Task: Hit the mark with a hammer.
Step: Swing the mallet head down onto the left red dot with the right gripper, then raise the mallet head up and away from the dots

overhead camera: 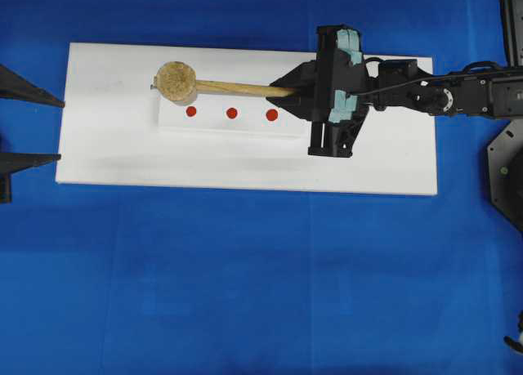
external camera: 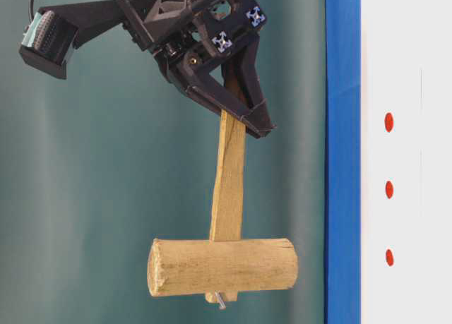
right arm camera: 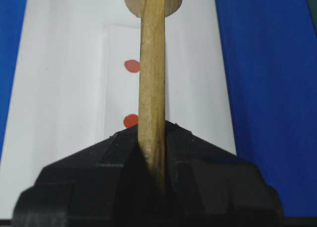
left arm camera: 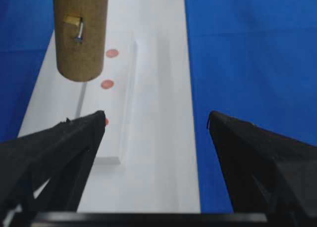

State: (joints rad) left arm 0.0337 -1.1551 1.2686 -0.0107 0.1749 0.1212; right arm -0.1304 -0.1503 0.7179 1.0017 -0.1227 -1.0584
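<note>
The hammer, a light-wood mallet with a thick head (overhead camera: 175,81) and slim handle (overhead camera: 245,88), hangs in the air with my right gripper (overhead camera: 298,91) shut on the handle's middle. In the table-level view the head (external camera: 222,267) stays apart from the white board (external camera: 409,70). Three red round marks (overhead camera: 191,111) (overhead camera: 232,113) (overhead camera: 272,114) sit in a row on a raised white block (overhead camera: 229,123). The head hovers near the leftmost mark. The right wrist view shows the handle (right arm camera: 152,88) pinched between the jaws of that gripper (right arm camera: 152,133). My left gripper (left arm camera: 156,118) stands open and empty at the board's left end.
The white board (overhead camera: 392,158) lies on a blue cloth (overhead camera: 245,293). The left wrist view has the hammer head (left arm camera: 80,34) above the marks (left arm camera: 107,84). The right arm (overhead camera: 441,93) reaches in from the right edge.
</note>
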